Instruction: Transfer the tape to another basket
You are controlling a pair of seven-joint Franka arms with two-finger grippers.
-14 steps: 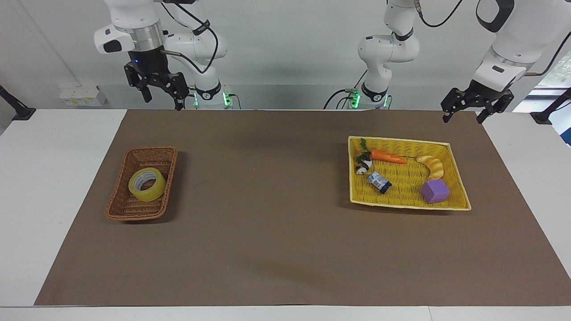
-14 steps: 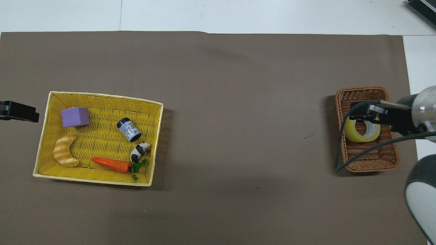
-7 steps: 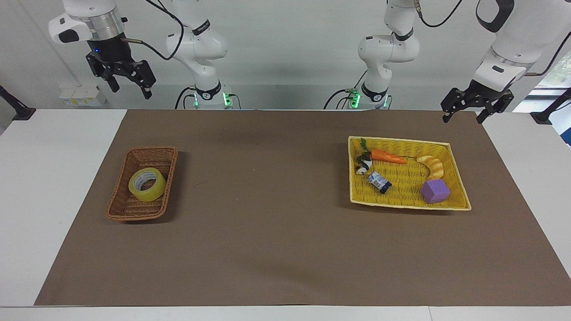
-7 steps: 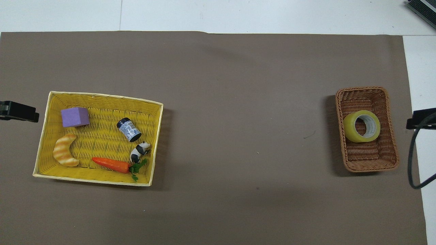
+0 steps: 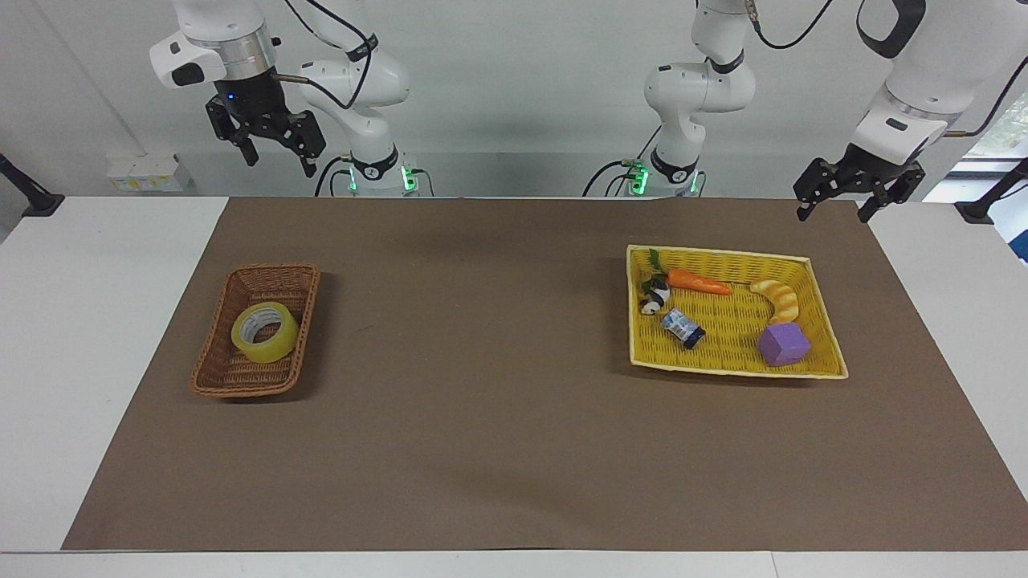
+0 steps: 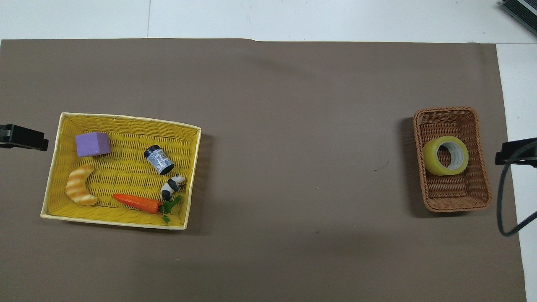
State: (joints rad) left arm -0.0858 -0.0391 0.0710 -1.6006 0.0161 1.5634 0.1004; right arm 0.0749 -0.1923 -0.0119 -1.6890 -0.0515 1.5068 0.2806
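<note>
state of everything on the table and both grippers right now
tape: tilted in the brown basket, not held
yellow tray: holds five small items
bottle: on its side
right gripper: raised, jaws open, empty
left gripper: waiting, jaws open, empty

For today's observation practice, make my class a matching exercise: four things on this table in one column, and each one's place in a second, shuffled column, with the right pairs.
Column 1
1. tape
2. purple cube
3. carrot
4. right tool

Column 2
A. in the yellow tray, at the edge nearest the robots
B. in the brown wicker basket
C. raised in the air, open, holding nothing
D. in the yellow tray, farther from the robots than the croissant

Pairs: 1-B, 2-D, 3-A, 4-C
</note>
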